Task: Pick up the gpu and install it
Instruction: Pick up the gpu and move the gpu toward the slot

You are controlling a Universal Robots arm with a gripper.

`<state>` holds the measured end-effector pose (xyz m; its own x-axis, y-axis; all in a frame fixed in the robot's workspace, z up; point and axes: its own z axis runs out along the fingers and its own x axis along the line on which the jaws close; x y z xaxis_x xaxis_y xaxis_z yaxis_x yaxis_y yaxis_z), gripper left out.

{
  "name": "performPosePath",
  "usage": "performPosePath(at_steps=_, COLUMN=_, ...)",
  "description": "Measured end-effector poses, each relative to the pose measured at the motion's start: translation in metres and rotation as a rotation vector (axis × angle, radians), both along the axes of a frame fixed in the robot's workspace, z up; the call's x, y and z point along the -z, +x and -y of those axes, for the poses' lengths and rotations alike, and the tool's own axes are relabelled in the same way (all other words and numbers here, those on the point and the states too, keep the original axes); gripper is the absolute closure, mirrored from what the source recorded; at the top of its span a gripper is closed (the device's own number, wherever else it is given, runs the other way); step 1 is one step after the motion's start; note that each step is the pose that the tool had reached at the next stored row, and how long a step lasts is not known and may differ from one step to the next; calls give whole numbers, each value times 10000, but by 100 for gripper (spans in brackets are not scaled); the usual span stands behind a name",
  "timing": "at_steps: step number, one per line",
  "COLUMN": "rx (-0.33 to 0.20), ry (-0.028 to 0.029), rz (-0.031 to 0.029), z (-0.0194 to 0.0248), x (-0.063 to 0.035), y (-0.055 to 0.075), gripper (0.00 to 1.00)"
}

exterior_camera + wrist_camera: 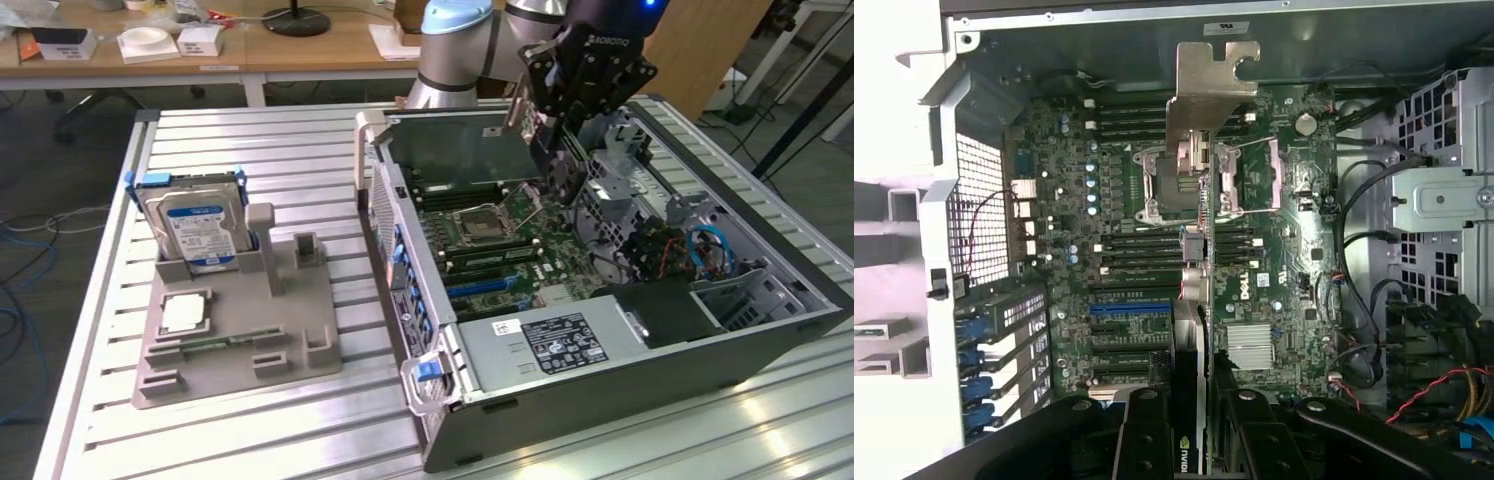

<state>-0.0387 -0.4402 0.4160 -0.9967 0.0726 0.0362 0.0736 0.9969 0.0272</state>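
Wrist view: jaws half closed, clamped on the gpu (1196, 270), which is seen edge-on with its silvery bracket (1212, 85) at the far end. Exterior view: the gpu (461, 150) is held above the motherboard (507, 240) inside the open computer case (601, 400), which lies on the counter (267, 440).

The gpu (458, 150), dark green card with silvery bracket, hangs on edge above the motherboard (1274, 280), gripped by the hand (1189, 410)
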Motion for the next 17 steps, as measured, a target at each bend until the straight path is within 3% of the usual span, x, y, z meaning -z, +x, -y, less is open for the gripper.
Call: performPosePath(at_steps=17, rx=1, ry=1, rz=0, z=0, x=0, y=107, gripper=74)
